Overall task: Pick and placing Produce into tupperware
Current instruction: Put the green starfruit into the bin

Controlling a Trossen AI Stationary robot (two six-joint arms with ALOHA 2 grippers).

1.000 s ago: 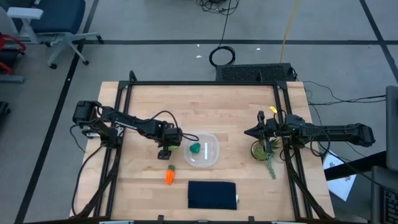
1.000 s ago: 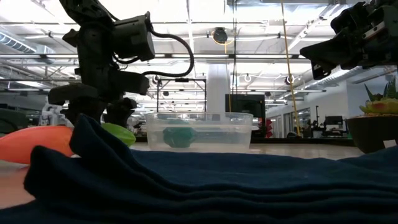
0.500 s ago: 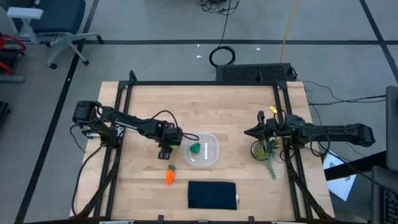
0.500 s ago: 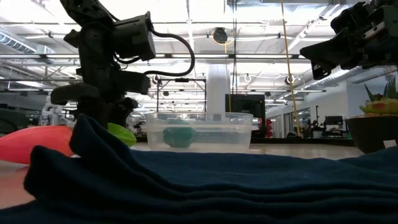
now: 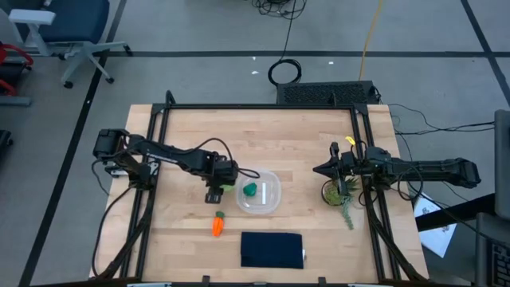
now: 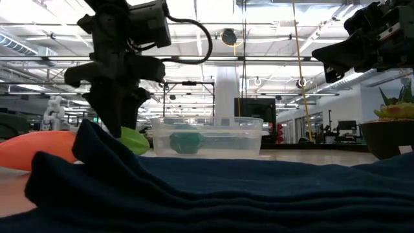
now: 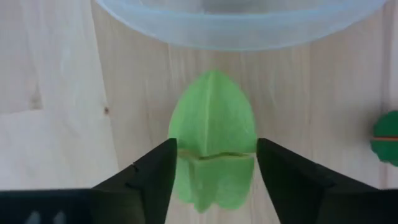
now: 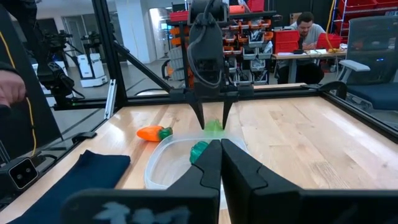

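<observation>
The left gripper (image 7: 214,163) pinches the light green leafy piece (image 7: 213,127) between its fingers, just left of the clear container (image 5: 260,192); whether the piece has left the table cannot be told. To do this step well, the arm should raise the piece clear of the container's near rim before carrying it right, then let go over the open middle. The dark green round piece (image 5: 250,190) already lies inside, so the drop should land beside it. The orange carrot (image 5: 217,224) waits on the wood, nearer than the container and to its left. A dark blue cloth (image 5: 272,249) lies nearer still. The right gripper (image 8: 221,163), pressed together and empty, hangs by the potted plant (image 5: 334,191) at the right edge, well out of the way.
</observation>
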